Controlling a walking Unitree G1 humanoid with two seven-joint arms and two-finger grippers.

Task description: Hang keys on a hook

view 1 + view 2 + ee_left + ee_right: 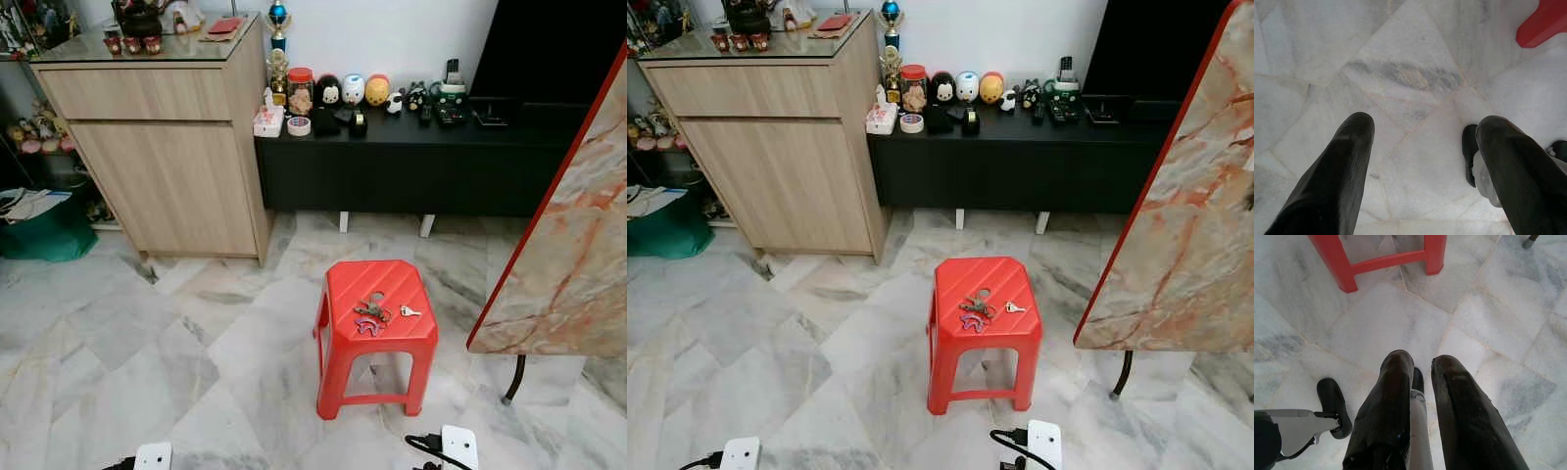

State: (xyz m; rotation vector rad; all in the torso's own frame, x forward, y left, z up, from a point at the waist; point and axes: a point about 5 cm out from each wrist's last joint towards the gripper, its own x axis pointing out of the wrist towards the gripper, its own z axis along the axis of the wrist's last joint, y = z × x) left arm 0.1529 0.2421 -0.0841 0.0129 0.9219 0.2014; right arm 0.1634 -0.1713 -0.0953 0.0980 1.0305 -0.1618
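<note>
Keys (372,314) lay on top of the red stool (345,284) standing on the marble floor (127,343). Left gripper (1420,142) hung above the floor, fingers wide apart, empty. Right gripper (1422,369) hung near the stool's legs, fingers narrowly parted, empty.

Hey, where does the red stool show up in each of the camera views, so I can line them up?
Left eye view: red stool low, right of centre, keys on its seat.
Right eye view: stool just right of centre, low, on the marble floor.
Left wrist view: one red corner at the frame's edge.
Right wrist view: its legs and crossbar beyond the fingers.
Shared landmark: the stool itself on the grey-veined marble floor.
</note>
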